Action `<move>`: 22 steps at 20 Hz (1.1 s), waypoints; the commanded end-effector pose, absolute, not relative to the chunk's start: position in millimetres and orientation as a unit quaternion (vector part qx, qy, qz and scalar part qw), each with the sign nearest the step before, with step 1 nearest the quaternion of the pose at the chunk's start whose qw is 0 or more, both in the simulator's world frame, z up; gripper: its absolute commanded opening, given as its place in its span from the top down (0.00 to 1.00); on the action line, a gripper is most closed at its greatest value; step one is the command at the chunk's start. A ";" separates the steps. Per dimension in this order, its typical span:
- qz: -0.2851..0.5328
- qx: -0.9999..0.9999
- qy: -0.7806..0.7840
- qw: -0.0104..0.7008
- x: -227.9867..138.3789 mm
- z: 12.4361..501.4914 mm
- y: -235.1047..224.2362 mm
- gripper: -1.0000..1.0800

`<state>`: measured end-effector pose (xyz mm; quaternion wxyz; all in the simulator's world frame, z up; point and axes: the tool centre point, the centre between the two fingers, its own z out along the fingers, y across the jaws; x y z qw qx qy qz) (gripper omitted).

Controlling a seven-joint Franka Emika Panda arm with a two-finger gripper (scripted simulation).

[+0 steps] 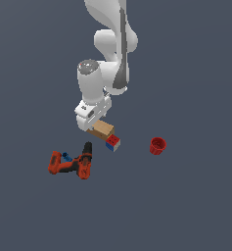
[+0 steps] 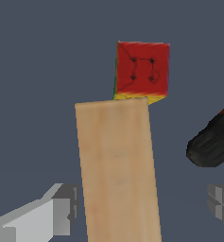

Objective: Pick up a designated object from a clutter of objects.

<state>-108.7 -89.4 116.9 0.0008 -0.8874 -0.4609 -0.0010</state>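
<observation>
The designated object, a plain tan oblong box [image 1: 104,129], lies on the dark floor in the clutter of objects, just under the white hand. My gripper [image 1: 92,127] hangs low over the box's end nearer the exterior view's left. In the wrist view the box [image 2: 116,165] runs lengthwise between the two grey fingers [image 2: 61,210], and my gripper [image 2: 142,205] is open. One finger is close to the box's side and the other stands well off it. A small red-faced cube [image 2: 142,70] sits at the box's far end.
The cube [image 1: 113,142] touches or nearly touches the box. An orange-and-black power drill [image 1: 72,164] lies toward the exterior view's left, and its black part [image 2: 211,142] shows in the wrist view. A small red cup [image 1: 157,145] stands apart toward the exterior view's right.
</observation>
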 end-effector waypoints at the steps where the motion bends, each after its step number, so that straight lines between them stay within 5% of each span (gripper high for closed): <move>1: -0.001 -0.879 -0.476 0.000 -115.4 110.8 -91.4 0.04; 22: 0.000 -0.865 -0.503 0.000 -128.7 81.9 -95.1 0.04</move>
